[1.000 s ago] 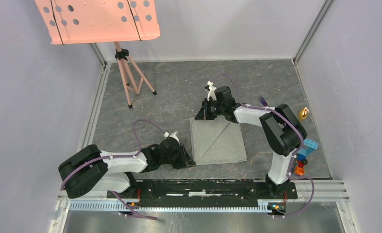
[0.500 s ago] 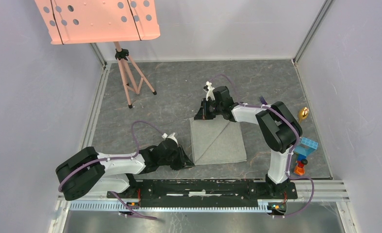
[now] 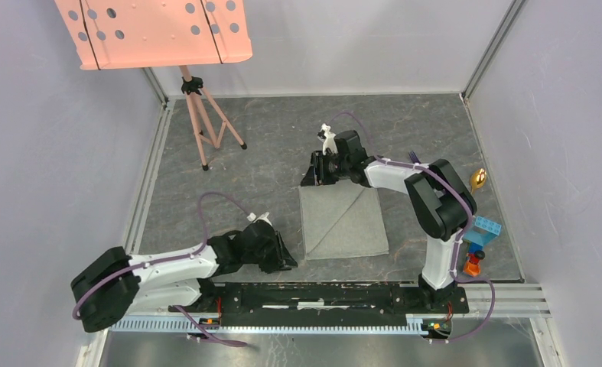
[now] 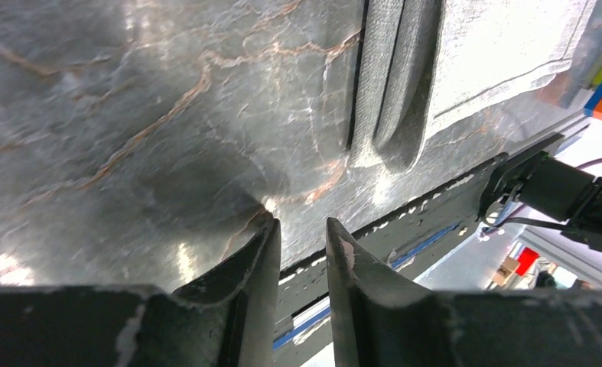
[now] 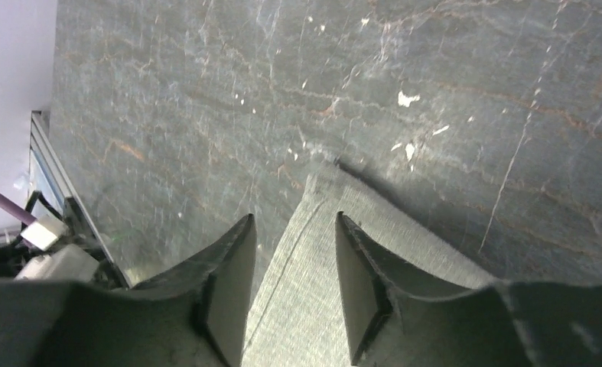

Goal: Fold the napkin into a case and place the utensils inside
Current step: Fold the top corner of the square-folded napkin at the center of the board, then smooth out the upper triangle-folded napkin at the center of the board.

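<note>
The napkin (image 3: pixel 342 222) lies flat mid-table as a grey folded rectangle with a diagonal crease. My right gripper (image 3: pixel 310 180) hovers at its far left corner. In the right wrist view that gripper (image 5: pixel 291 220) is open, with the napkin corner (image 5: pixel 301 290) lying loose beneath and between the fingers. My left gripper (image 3: pixel 288 264) sits just off the napkin's near left corner. In its wrist view the gripper (image 4: pixel 301 229) is slightly open on nothing, and the napkin's doubled edge (image 4: pixel 393 84) lies ahead. A purple fork (image 3: pixel 414 158) pokes out behind the right arm. The gold-bowled spoon (image 3: pixel 478 179) lies at the far right.
A salmon-pink perforated panel (image 3: pixel 154 30) on a tripod (image 3: pixel 202 115) stands at the back left. Colourful toy blocks (image 3: pixel 479 241) sit by the right arm's base. A black rail (image 3: pixel 336 294) runs along the near edge, and walls close in the sides.
The right gripper has opened and let go of the napkin's far left corner. The left arm has drawn back to the left, away from the napkin's near left corner.
</note>
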Available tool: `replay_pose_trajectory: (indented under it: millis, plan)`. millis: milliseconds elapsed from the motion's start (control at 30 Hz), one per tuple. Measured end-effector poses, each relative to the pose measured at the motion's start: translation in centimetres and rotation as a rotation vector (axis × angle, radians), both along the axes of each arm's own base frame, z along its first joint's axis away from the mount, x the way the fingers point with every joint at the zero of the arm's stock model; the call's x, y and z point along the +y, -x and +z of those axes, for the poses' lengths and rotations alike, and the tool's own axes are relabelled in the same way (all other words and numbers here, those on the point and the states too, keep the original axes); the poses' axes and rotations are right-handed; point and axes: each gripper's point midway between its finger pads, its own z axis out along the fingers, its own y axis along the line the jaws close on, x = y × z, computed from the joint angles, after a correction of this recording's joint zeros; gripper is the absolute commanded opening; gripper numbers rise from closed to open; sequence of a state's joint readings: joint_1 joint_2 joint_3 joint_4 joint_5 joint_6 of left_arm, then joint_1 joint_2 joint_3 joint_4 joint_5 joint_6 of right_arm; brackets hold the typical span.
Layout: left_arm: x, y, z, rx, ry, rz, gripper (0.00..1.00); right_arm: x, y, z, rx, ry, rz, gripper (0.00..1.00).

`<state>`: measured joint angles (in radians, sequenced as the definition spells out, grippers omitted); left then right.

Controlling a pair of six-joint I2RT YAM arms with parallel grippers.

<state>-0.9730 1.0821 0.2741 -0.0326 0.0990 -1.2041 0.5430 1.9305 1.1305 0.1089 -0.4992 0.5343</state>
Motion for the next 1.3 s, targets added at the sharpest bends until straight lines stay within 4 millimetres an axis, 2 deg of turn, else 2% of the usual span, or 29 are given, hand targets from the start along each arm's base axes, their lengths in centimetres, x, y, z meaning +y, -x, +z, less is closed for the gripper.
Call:
replay_pose_trajectory:
  millis: [100,200,300,367,433,533,633,767,867,967,1167,1300]
  plan:
    - [1.0,0.3,0.7,-0.005,-0.041,-0.009,0.44,-0.4,0.7,0.8,-0.007,0.015,0.030,0.64]
    - [0.4,-0.2,2.7,-0.035,-0.025,-0.024,0.41,-1.6,1.3,3.3,-0.063,0.024,0.049,0.64]
    - [-1.3,-1.2,4.7,-0.070,0.002,-0.047,0.34,-4.3,1.4,6.5,-0.142,0.000,0.026,0.55]
    - [-2.6,-2.0,5.2,-0.077,-0.004,-0.071,0.30,-6.8,0.9,7.5,-0.173,-0.012,-0.012,0.49]
    - [-3.8,-2.6,4.9,-0.075,-0.019,-0.100,0.28,-8.9,0.5,7.1,-0.167,-0.008,-0.044,0.48]
    - [-4.5,-3.1,3.7,-0.054,-0.043,-0.116,0.26,-11.0,1.1,4.8,-0.109,0.017,-0.073,0.47]
    - [-4.3,-3.4,2.5,-0.027,-0.063,-0.122,0.26,-11.3,2.5,3.2,-0.063,0.027,-0.051,0.45]
    - [-4.5,-4.1,2.7,-0.023,-0.039,-0.121,0.26,-11.4,3.0,2.5,-0.045,0.008,-0.033,0.44]
    - [-5.3,-5.1,3.8,-0.043,0.002,-0.122,0.26,-12.0,2.8,1.9,-0.030,-0.012,-0.041,0.44]
    - [-5.6,-6.0,4.0,-0.049,0.031,-0.111,0.25,-12.4,2.3,1.6,-0.012,-0.052,-0.053,0.48]
    - [-5.8,-6.8,3.3,-0.035,0.042,-0.107,0.24,-13.9,1.0,0.8,0.018,-0.091,-0.093,0.49]
    - [-5.7,-6.5,1.8,-0.018,0.031,-0.117,0.23,-14.7,0.4,0.5,0.023,-0.101,-0.123,0.49]
